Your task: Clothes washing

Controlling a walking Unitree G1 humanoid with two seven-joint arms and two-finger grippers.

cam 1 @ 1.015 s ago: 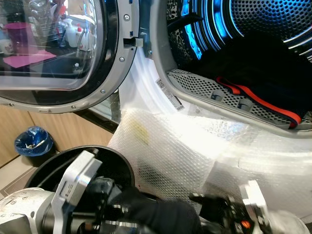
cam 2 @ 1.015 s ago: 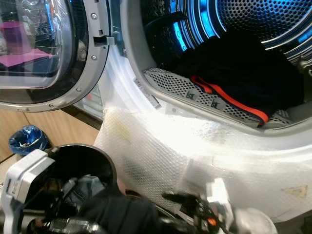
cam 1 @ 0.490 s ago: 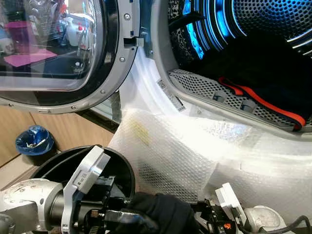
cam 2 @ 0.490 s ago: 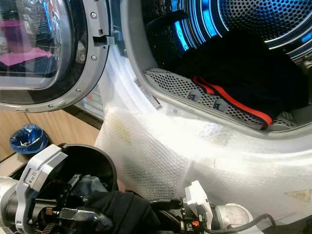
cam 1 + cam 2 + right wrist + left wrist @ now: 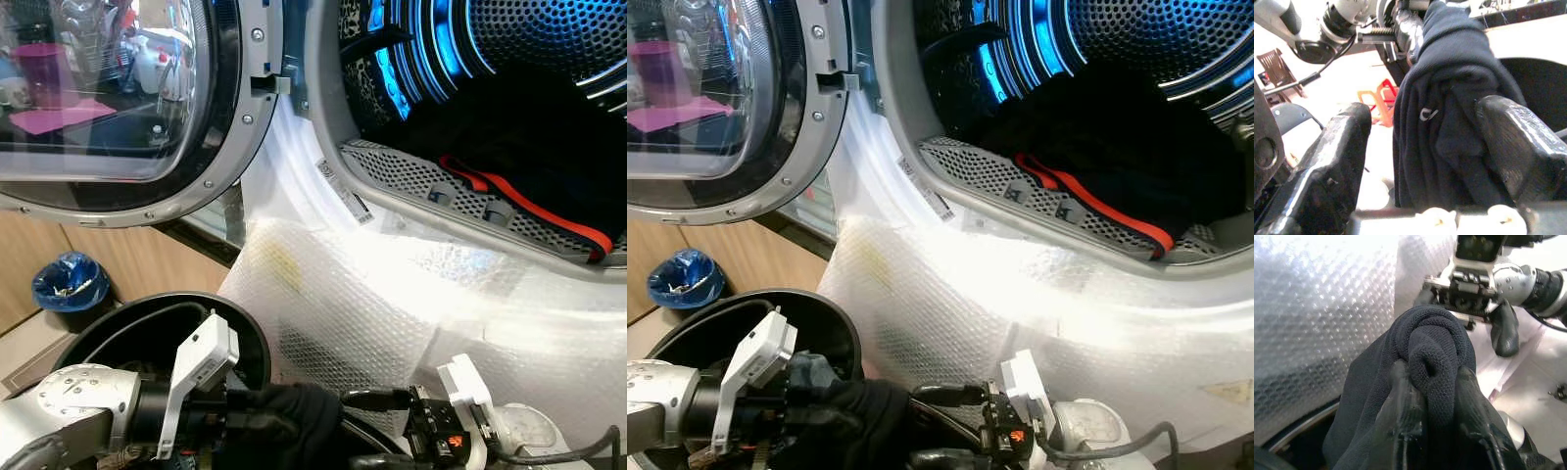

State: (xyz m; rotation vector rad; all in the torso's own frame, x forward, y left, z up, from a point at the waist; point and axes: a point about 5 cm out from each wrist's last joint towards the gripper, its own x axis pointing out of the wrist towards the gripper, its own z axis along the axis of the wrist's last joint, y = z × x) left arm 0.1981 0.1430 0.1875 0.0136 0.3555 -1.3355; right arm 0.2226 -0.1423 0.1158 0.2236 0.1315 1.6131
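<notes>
Lowering dark garment (image 5: pixel 1425 357) at black basket (image 5: pixel 162 323), below open washer drum (image 5: pixel 509 88).

Left gripper (image 5: pixel 1437 382) clenched on a bunched fold of the garment, fabric bulging up between its fingers (image 5: pixel 1405 401), rest of the cloth trailing down toward the basket. Right gripper (image 5: pixel 1420 147) spread wide, fingers (image 5: pixel 1334 156) on either side of the hanging cloth, not pinching it, seemingly lined up for a second grab. Dark clothing with red trim (image 5: pixel 519 201) already lying in the drum. Bubble wrap (image 5: pixel 362 294) over the washer front.
</notes>
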